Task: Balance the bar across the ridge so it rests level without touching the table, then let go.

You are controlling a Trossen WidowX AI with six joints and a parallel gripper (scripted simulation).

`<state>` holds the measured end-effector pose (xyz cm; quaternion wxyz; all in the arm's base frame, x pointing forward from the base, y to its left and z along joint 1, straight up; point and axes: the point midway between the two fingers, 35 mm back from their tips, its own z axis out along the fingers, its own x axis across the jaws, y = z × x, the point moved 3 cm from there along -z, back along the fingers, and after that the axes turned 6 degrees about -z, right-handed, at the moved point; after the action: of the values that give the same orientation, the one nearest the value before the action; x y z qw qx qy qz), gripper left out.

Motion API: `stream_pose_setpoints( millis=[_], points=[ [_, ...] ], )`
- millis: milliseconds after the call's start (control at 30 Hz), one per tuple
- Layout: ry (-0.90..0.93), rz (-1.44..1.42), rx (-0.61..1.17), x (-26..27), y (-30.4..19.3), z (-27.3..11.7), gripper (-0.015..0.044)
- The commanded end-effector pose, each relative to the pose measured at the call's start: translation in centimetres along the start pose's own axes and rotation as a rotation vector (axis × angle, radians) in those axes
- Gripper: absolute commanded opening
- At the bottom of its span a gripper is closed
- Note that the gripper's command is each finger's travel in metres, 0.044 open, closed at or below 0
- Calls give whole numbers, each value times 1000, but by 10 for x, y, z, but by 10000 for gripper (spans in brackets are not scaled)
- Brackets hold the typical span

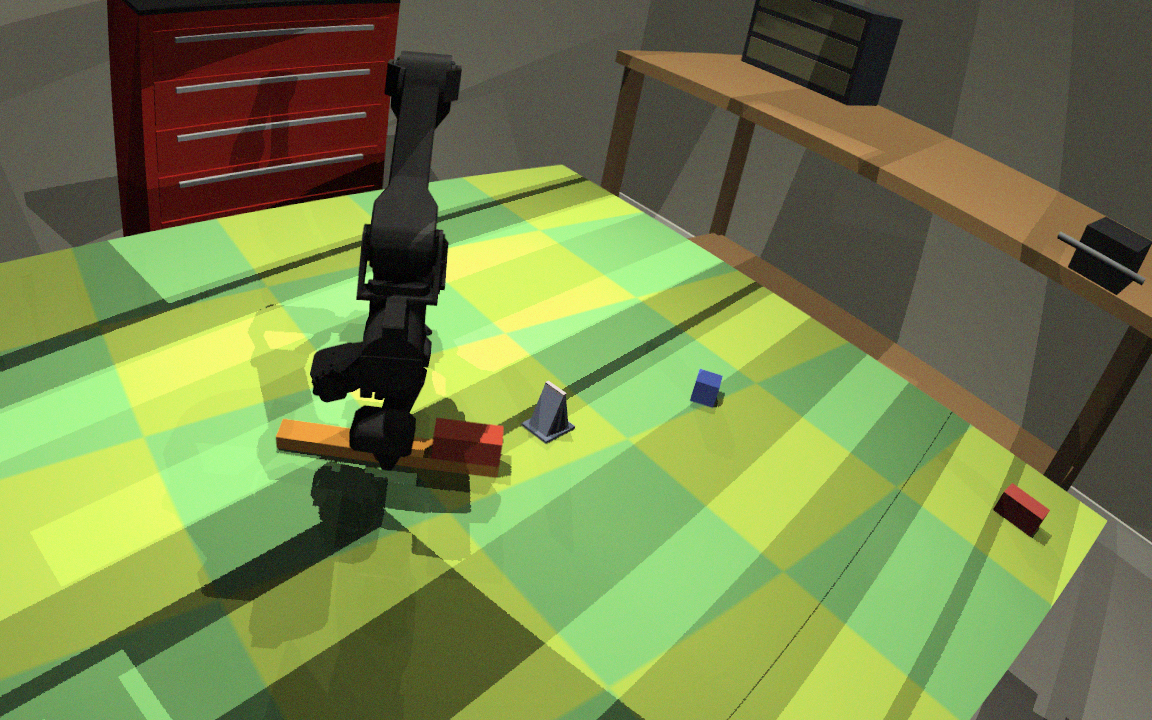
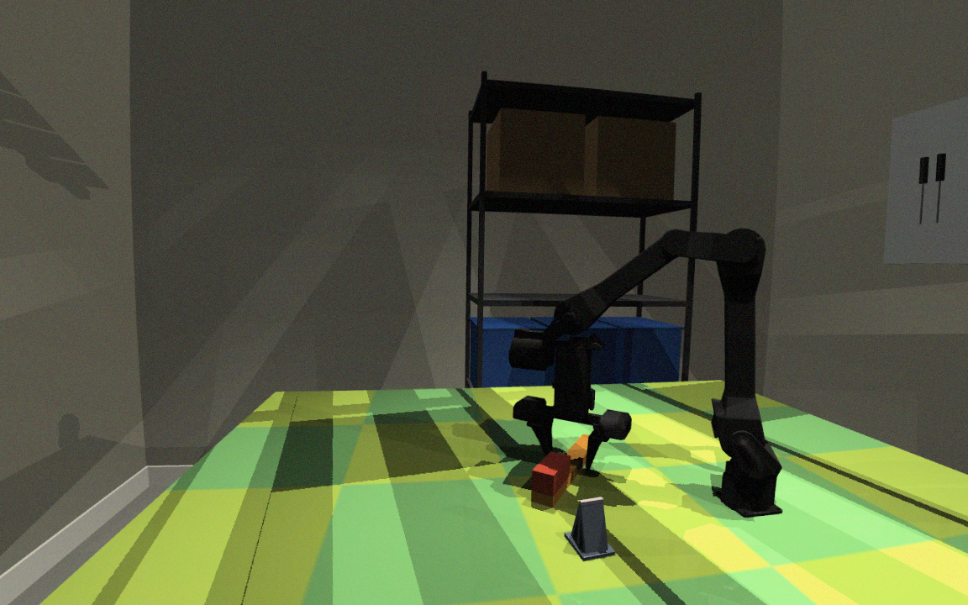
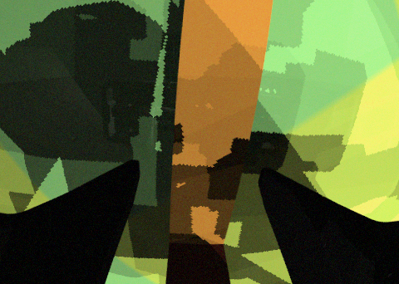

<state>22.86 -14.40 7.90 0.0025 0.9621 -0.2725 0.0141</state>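
The tool (image 2: 571,457) is hanging low over the desk (image 1: 741,573) with its fingers spread wide and gripping nothing, one finger standing on each long side of the bar (image 3: 222,80). That straddle is what matters for the coming grasp: the bar is lying directly beneath the tool, flat on the desk, and its long axis is running straight through the gap between the fingers, crosswise to the line along which they close. There is still open desk showing between each finger and the bar's flanks in the wrist view, so nothing is touching yet.

The bar is looking like a slim orange plank with a chunky red block (image 1: 469,440) fixed on one end, so I am guessing it is heavier on that side and its balance point is sitting closer to the block than to the bare orange tip. The tool is standing over the plank just short of that block.

The ridge (image 1: 550,411), a small grey wedge on a flat foot, is standing upright just beyond the bar's red end, apart from it.
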Motion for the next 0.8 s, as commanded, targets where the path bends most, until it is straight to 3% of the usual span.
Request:
stream_pose_setpoints(
  millis=[0, 367, 567, 767],
  points=[
    [-6, 5, -3, -2, 1, 3, 315],
    [-6, 5, -3, -2, 1, 3, 315],
    [-4, 0, 0, -1, 0, 2, 157],
    [-4, 0, 0, -1, 0, 2, 118]
  ],
)
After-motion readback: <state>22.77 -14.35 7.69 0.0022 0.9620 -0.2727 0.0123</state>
